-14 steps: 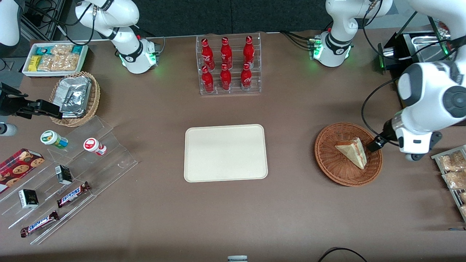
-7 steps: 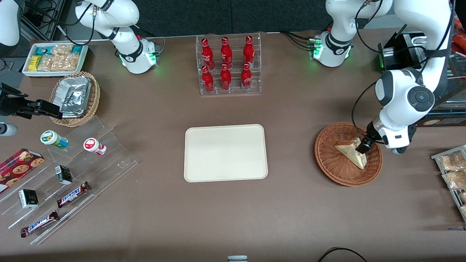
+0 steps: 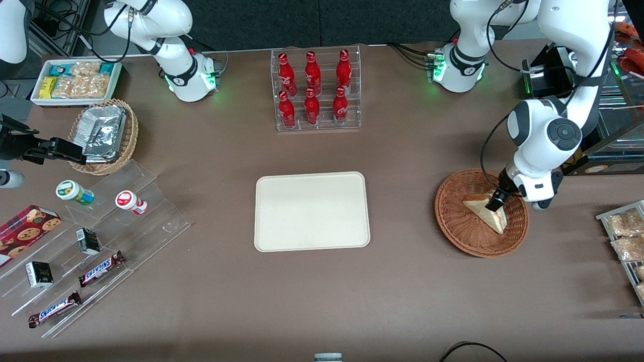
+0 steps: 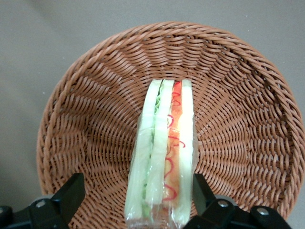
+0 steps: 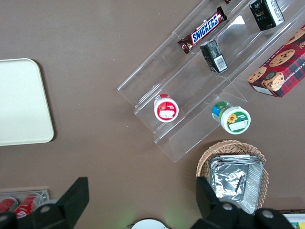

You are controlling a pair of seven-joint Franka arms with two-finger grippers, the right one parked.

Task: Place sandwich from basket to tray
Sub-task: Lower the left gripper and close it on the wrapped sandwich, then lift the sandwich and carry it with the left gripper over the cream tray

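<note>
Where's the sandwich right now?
The sandwich lies in the basket toward the working arm's end of the table, with the open pincer above it.

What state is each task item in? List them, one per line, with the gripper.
Triangular white-bread sandwich: standing on edge in the basket, not lifted.
Round reddish-brown wicker basket: holds only the sandwich.
Flat cream rectangular tray: bare.
Left gripper: open, fingers still above the sandwich, low over the basket.

Brown matte table (image 3: pixel 427 301) (evenly lit from above), dark wall panel (image 3: pixel 322 20) along its edge farthest from the camera
</note>
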